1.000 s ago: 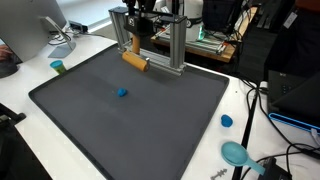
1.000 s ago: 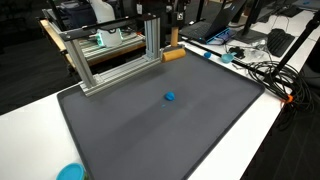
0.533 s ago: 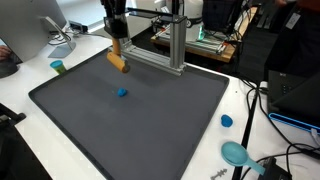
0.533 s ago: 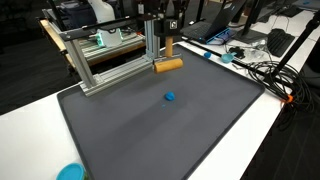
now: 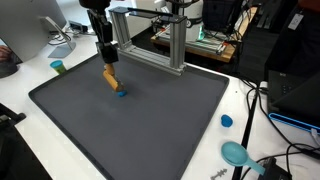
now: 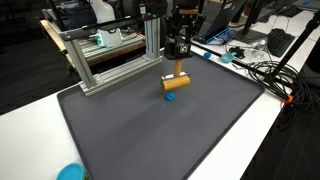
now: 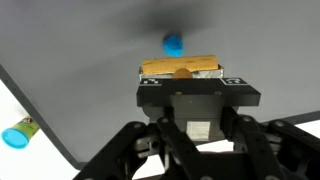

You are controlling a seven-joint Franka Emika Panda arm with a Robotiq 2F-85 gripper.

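Observation:
My gripper (image 5: pixel 107 68) (image 6: pixel 177 70) is shut on the handle of an orange wooden cylinder (image 5: pixel 110 78) (image 6: pixel 177 82), which lies crosswise below the fingers. It hangs well above the dark grey mat (image 5: pixel 150 130) (image 6: pixel 150 130). A small blue piece (image 5: pixel 121 93) (image 6: pixel 170 97) lies on the mat beside and well below the cylinder. In the wrist view the cylinder (image 7: pixel 180 67) sits at my gripper (image 7: pixel 181 73), and the blue piece (image 7: pixel 173 43) lies just beyond it. The fingertips themselves are hidden behind the gripper body there.
An aluminium frame (image 5: pixel 165 40) (image 6: pixel 110 60) stands at the mat's far edge. A teal cup (image 5: pixel 58 67) (image 7: pixel 18 133), a blue lump of dough and a teal spoon (image 5: pixel 236 153) (image 6: pixel 70 172) lie on the white table. Cables and monitors crowd the surroundings.
The gripper has carried the orange cylinder away from the aluminium frame, out over the mat and down towards the blue piece.

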